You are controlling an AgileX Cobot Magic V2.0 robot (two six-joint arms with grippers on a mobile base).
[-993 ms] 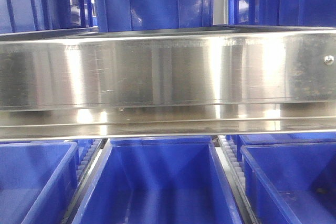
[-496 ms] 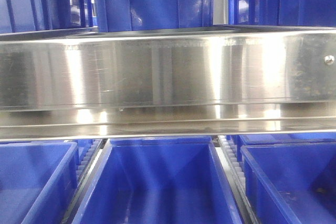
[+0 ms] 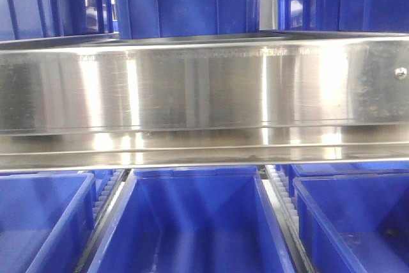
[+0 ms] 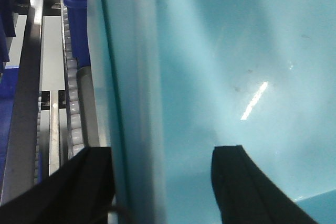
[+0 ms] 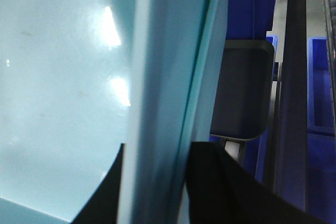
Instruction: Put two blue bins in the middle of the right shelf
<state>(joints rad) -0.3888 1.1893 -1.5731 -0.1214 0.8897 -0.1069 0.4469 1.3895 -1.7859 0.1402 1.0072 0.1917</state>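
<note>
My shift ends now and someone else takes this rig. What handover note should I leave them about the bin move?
Left gripper: straddles a bin wall; clamping unclear.
Right gripper: shut on a bin edge.
Front view: blue bins sit above and below the steel rail; neither arm shows there.
Done: no delivery confirmed.
Left: carry both bins to the right shelf's middle level.

matte black jaws, left and right, broad, flat-sided, with softly rounded tips
</note>
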